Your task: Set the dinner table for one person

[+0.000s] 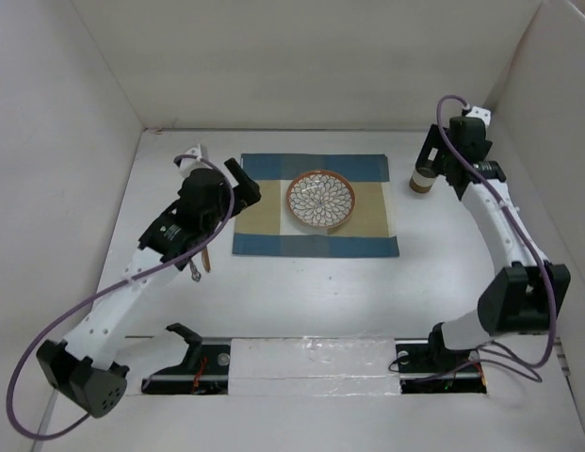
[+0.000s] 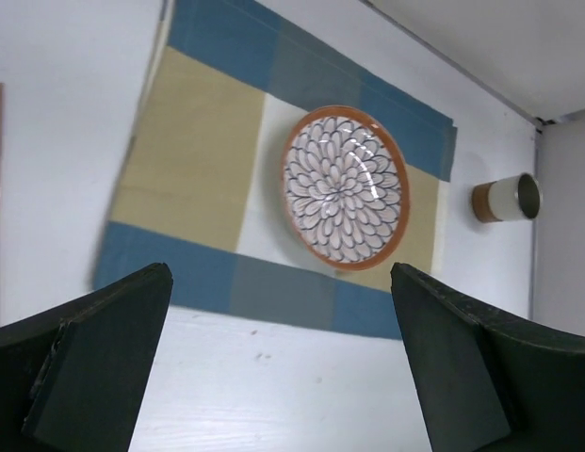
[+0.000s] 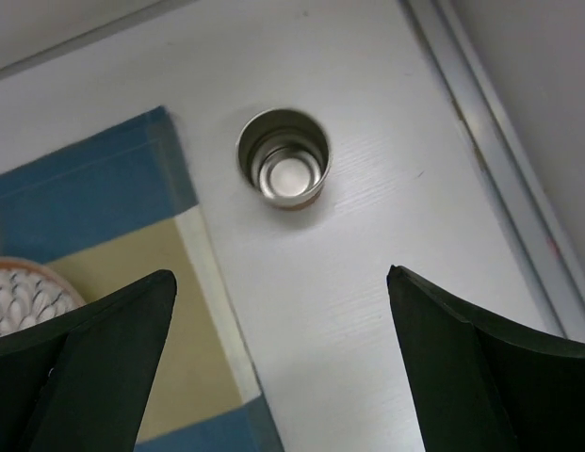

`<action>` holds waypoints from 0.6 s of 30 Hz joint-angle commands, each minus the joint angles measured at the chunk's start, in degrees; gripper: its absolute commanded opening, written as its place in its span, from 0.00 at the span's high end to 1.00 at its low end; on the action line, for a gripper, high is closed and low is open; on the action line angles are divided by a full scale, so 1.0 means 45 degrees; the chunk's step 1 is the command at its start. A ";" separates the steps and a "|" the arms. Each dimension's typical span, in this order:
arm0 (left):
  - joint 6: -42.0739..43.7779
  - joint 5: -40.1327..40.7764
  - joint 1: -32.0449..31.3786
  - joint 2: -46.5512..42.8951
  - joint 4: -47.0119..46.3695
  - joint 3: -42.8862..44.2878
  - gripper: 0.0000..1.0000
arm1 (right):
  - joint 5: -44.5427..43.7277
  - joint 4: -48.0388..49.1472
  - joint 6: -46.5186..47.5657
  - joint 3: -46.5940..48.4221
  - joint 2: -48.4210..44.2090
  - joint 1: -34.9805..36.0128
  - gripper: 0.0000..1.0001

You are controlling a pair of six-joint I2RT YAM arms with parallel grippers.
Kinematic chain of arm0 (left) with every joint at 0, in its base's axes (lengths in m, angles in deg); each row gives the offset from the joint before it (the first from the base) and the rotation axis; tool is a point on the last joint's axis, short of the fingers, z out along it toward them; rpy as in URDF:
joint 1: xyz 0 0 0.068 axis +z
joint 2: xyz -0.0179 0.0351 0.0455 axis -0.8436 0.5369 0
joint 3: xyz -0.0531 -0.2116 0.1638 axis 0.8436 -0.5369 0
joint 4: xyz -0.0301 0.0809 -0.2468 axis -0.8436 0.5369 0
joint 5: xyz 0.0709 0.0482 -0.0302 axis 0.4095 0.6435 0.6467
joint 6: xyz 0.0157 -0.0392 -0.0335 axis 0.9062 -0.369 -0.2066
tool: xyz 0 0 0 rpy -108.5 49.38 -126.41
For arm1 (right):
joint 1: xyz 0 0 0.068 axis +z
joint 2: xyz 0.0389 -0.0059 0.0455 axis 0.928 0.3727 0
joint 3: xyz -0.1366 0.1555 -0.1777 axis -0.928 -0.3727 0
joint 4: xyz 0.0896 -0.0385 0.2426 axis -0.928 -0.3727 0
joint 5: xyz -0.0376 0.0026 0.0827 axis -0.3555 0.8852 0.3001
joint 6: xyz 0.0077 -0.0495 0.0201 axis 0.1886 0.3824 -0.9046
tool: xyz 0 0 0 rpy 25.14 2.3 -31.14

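On the white dinner table lies a blue-and-beige checked placemat, with a flower-patterned plate on its middle. A white-and-brown cup stands upright just right of the mat. A wooden-handled utensil lies left of the mat, partly under my left arm. My left gripper hangs open and empty over the mat's left edge. In the left wrist view its jaws frame bare table, with the plate beyond them. My right gripper hovers open above the cup, holding nothing.
White walls close in the table at the back and on both sides; the right wall runs close beside the cup. The arm bases and cables sit along the near edge.
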 commanded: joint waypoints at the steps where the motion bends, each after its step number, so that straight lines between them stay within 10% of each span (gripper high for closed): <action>1: 0.1458 -0.0110 0.0517 -0.1104 0.0809 -0.0484 0.00 | 0.0160 0.0144 0.0287 0.1709 0.1943 -0.0905 0.00; 18: 0.3062 0.1394 0.0517 -0.3880 0.1416 -0.1871 0.00 | 0.2523 0.0631 0.0659 0.3981 0.7204 -0.2821 0.16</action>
